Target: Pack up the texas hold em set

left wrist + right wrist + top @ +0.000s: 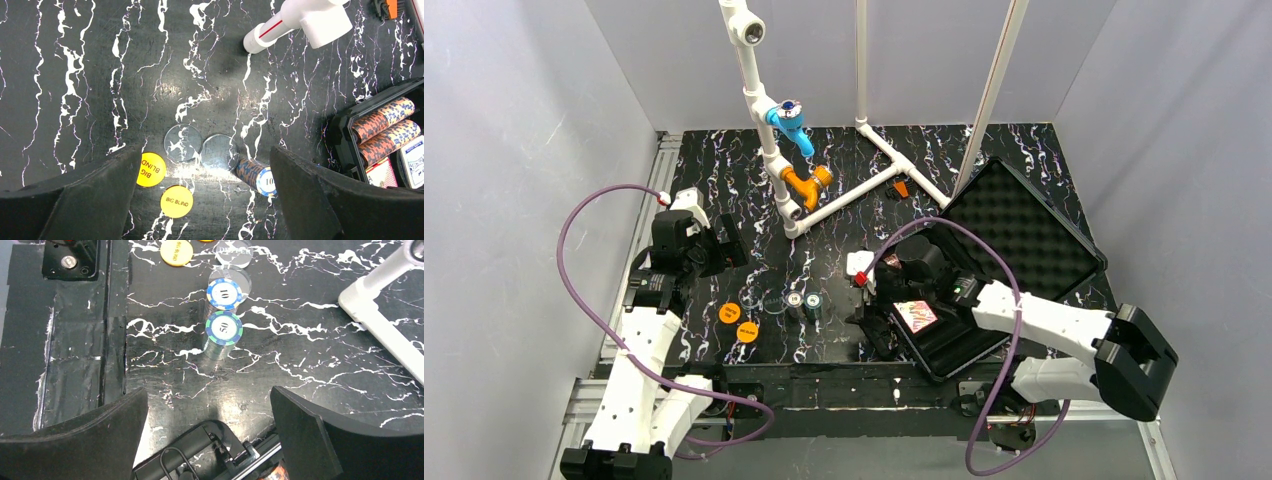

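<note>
The black case (1079,262) lies open at the right, its bumpy foam lid tilted back. Red-brown chip rolls (382,120) and card decks (412,160) lie inside it. On the table stand two chip rolls, one marked 10 (224,294) and a green one marked 50 (223,328). Two orange BIG BLIND discs (151,169) (176,201) and two clear discs (183,143) lie beside them. My left gripper (207,200) is open and empty, above the discs. My right gripper (210,440) is open and empty over the case's handle (200,452).
A white pipe frame (839,205) with blue and orange fittings (790,125) stands at the back of the table, and one leg shows in the right wrist view (385,315). Grey walls close in both sides. The table's near edge has a black taped strip (75,340).
</note>
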